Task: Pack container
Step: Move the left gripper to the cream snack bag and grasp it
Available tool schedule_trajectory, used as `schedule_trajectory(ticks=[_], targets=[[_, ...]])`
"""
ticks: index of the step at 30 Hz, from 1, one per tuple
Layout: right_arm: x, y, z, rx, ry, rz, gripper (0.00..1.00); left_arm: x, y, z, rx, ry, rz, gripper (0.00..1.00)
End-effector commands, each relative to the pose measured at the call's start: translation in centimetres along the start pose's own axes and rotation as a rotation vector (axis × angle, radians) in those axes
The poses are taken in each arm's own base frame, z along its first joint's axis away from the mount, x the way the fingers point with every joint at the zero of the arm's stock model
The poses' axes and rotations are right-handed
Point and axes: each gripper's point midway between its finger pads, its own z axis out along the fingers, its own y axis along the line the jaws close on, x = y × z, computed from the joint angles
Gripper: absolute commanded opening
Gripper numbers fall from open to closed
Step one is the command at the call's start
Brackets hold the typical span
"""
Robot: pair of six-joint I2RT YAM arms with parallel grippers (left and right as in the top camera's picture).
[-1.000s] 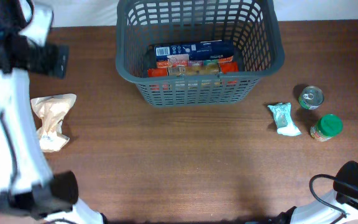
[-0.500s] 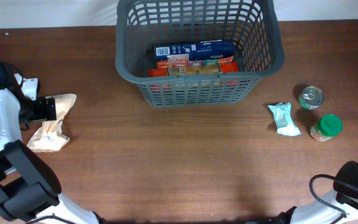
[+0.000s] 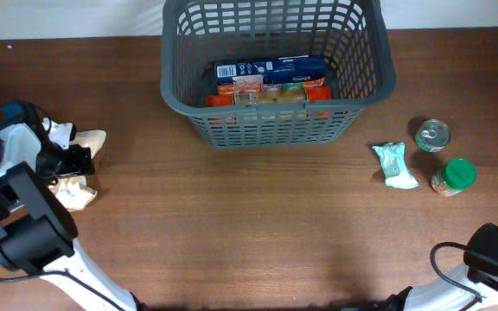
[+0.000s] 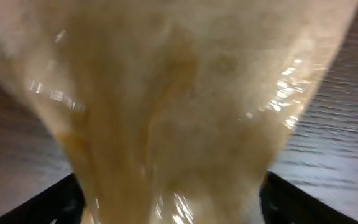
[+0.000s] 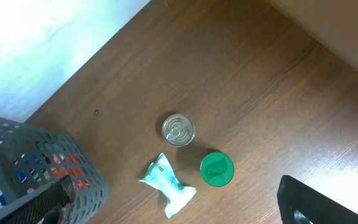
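The dark grey slotted basket [image 3: 271, 128] stands at the back centre and holds a blue box [image 3: 271, 68] and red-orange packs [image 3: 266, 93]. Its corner shows in the right wrist view [image 5: 36, 180]. A crumpled tan plastic bag [image 3: 83, 139] lies at the far left. My left gripper [image 3: 69, 160] is down over it. In the left wrist view the bag [image 4: 179, 93] fills the space between the spread jaws [image 4: 169, 208]. My right gripper [image 5: 179, 219] is open and empty, high above the items at the right.
At the right lie a small metal can [image 3: 432, 136] [image 5: 178, 130], a green-lidded jar [image 3: 454, 175] [image 5: 217, 168] and a pale green-white packet [image 3: 395, 164] [image 5: 166, 183]. The right arm's base [image 3: 491, 255] sits at the front right corner.
My left arm has swung down from above the left edge onto the tan bag, and the bag has been nudged. The right side has not changed.
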Motion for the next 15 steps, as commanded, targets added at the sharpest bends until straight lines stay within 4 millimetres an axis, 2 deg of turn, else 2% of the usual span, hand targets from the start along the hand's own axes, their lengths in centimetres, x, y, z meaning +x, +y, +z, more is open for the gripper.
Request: schedule_trajectory(ticks=[1,2,3,4,5,9,11,15], targets=[[0.1,-0.1,0.1,-0.001,0.01,0.011,0.99,0.4,0.0,1.0,0.003,0.025,0.012,0.71],[0.1,-0.1,0.1,-0.001,0.009,0.011,0.99,0.4,0.0,1.1,0.003,0.025,0.012,0.59],[0.1,-0.1,0.1,-0.001,0.009,0.011,0.99,0.3,0.0,1.1,0.002,0.023,0.012,0.39],[0.1,-0.1,0.1,-0.001,0.009,0.011,0.99,0.3,0.0,1.1,0.003,0.022,0.01,0.12],[0.1,-0.1,0.1,-0.001,0.009,0.011,0.99,0.3,0.0,1.1,0.003,0.022,-0.002,0.02],[0.1,-0.1,0.1,-0.001,0.009,0.011,0.99,0.1,-0.4,0.5,0.025,0.023,-0.042,0.02],[0.1,-0.1,0.1,-0.001,0.009,0.011,0.98,-0.6,-0.8,-0.9,0.058,0.004,-0.059,0.02],[0.1,-0.1,0.1,-0.001,0.009,0.011,0.99,-4.4,-2.1,-6.8,0.146,-0.119,-0.043,0.02]])
